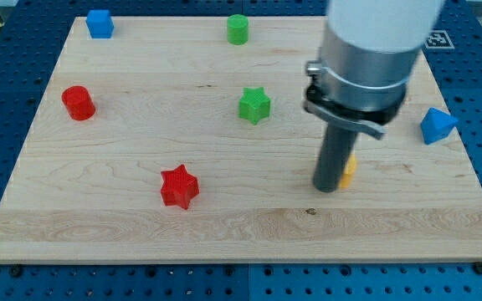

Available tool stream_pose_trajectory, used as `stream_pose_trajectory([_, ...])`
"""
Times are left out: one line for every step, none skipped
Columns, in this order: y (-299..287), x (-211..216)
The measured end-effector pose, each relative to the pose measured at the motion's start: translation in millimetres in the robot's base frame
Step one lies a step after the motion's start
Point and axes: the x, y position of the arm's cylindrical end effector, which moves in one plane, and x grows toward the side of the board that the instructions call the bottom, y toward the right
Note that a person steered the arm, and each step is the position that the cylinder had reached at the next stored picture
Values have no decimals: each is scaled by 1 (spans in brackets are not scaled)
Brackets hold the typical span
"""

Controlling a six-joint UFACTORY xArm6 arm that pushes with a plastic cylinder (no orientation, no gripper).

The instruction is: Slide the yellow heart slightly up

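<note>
The yellow heart [349, 168] lies right of the board's middle, mostly hidden behind my dark rod; only a small yellow-orange sliver shows at the rod's right side. My tip [326, 187] rests on the board just left of and slightly below the heart, touching or nearly touching it. The arm's grey body covers the board above the heart.
A red star [179, 186] lies lower left of centre, a green star [254, 105] at centre, a green cylinder [238, 29] at the top, a blue cube [99, 23] at top left, a red cylinder [79, 103] at left, a blue block [436, 125] at the right edge of the wooden board [99, 226].
</note>
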Motion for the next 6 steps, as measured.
stream_pose_trajectory([37,-1])
stream_pose_trajectory([68,-3])
stream_pose_trajectory([87,-5])
stream_pose_trajectory([82,7])
stream_pose_trajectory([54,9])
stream_pose_trajectory([50,-15])
